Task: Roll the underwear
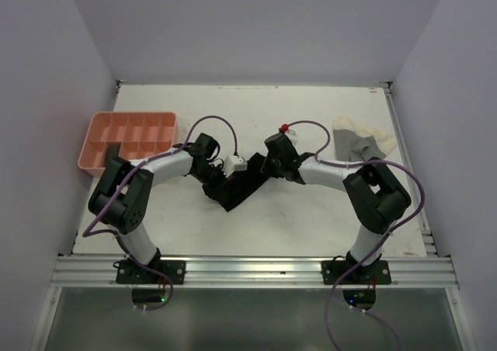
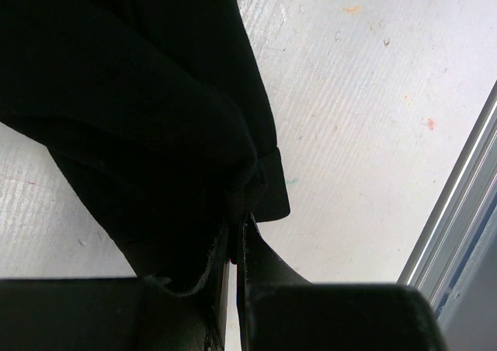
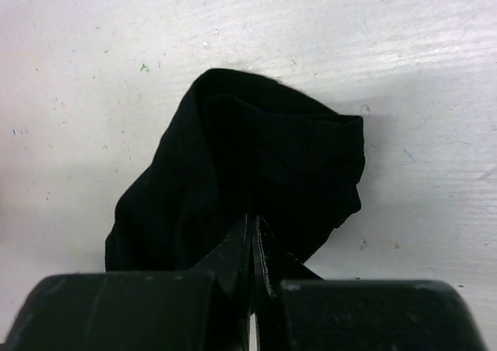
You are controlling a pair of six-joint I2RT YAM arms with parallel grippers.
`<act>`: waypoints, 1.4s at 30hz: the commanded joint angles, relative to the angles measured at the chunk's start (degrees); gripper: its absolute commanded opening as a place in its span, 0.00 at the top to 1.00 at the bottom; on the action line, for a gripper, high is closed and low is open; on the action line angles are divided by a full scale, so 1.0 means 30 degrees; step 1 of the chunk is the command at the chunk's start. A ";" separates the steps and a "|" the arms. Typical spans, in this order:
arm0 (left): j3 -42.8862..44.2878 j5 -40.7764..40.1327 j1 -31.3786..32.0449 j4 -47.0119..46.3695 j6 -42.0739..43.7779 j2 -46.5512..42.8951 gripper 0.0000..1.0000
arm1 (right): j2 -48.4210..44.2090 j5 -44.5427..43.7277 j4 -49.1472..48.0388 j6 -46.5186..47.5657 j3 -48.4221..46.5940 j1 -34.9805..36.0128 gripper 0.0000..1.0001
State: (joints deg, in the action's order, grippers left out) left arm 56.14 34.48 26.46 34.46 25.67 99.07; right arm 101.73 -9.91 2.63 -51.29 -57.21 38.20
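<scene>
A black underwear [image 1: 241, 189] lies bunched on the white table between my two arms. My left gripper [image 1: 216, 182] is shut on its left edge; in the left wrist view the black cloth [image 2: 147, 110] fills the upper left and is pinched between the gripper [image 2: 235, 228]. My right gripper [image 1: 264, 172] is shut on its right edge; in the right wrist view the cloth [image 3: 248, 165] bulges up ahead of the gripper [image 3: 253, 225]. A cream and a grey underwear [image 1: 361, 140] lie flat at the far right of the table.
A pink compartment tray [image 1: 99, 140] stands at the back left of the table. A metal rail [image 1: 248, 267] runs along the near edge, and the rail also shows in the left wrist view [image 2: 458, 211]. White walls close in the table on three sides.
</scene>
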 commanded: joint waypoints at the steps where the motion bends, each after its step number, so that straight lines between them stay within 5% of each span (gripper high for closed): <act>1: -0.1223 -0.3671 0.0175 -0.0001 0.1257 0.1607 0.95 | -0.1361 -0.1119 0.0293 0.0835 -0.0647 -0.0572 1.00; 22: -0.1428 -0.3671 0.0204 0.0233 0.1609 0.1431 0.94 | -0.0544 -0.0653 0.0792 0.2417 0.0467 -0.2009 1.00; 25: -0.1428 -0.3700 0.0262 0.0320 0.1638 0.1402 0.93 | -0.0481 -0.0065 0.0706 0.2448 0.0320 -0.2009 0.83; 30: -0.1399 -0.3700 0.0350 0.0262 0.1580 0.1373 0.92 | -0.2266 -0.0913 0.1289 0.2592 -0.0001 -0.2009 0.69; 42: -0.1340 -0.3613 0.0439 0.0233 0.1521 0.1402 0.91 | -0.2096 0.1750 0.1698 0.1950 -0.0997 -0.2009 0.67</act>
State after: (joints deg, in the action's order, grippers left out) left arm 55.96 34.28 26.81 34.41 26.79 98.94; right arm 94.98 -7.64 6.63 -44.27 -57.84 32.42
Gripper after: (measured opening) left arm 0.087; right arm 0.326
